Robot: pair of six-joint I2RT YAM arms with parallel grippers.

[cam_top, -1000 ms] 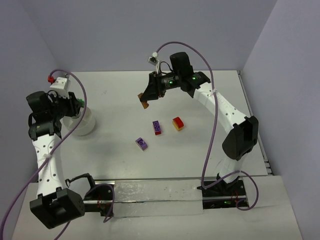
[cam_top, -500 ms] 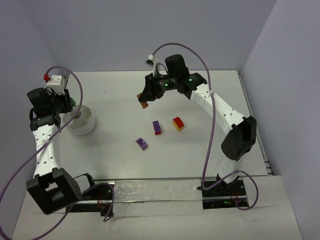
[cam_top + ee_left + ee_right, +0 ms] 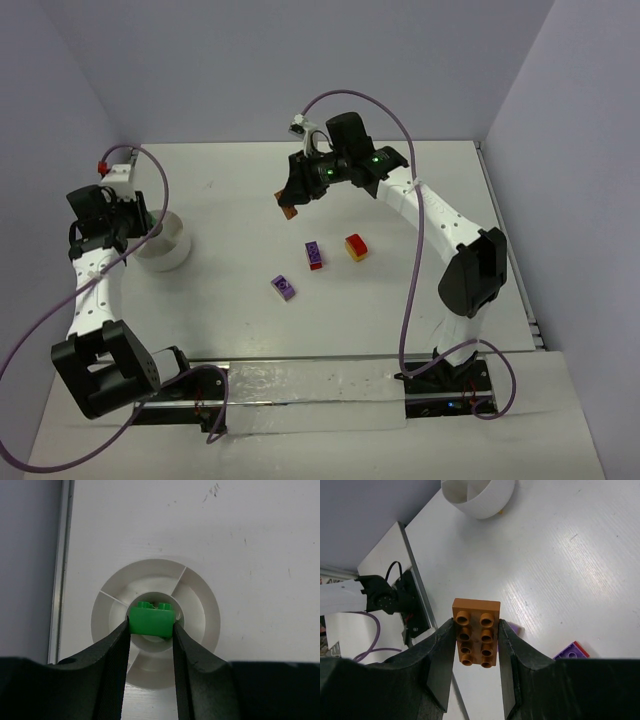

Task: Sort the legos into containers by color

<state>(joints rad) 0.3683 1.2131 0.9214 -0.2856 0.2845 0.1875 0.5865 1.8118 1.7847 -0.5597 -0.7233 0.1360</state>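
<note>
My left gripper (image 3: pixel 151 630) is pinching a green brick (image 3: pixel 151 619) above the divided round tub (image 3: pixel 202 597), my right gripper (image 3: pixel 476 625) a studded orange brick (image 3: pixel 476 611).

The white tabletop (image 3: pixel 230 200) is boxed in by pale lilac walls (image 3: pixel 200 60) on its far side and both flanks. Under the left hand (image 3: pixel 151 625) the surface is matte. A cluster of small dark scuffs (image 3: pixel 214 489) lies well ahead of that hand and to its right, with a few fainter specks nearer. To the same hand's left, a grey edge strip (image 3: pixel 65 555) runs along the tabletop, against the wall. Below the right hand (image 3: pixel 476 630) the tabletop shows fine glossy streaks of grain. A shiny metal strip (image 3: pixel 300 378) lies along the near edge, behind both hands.
</note>
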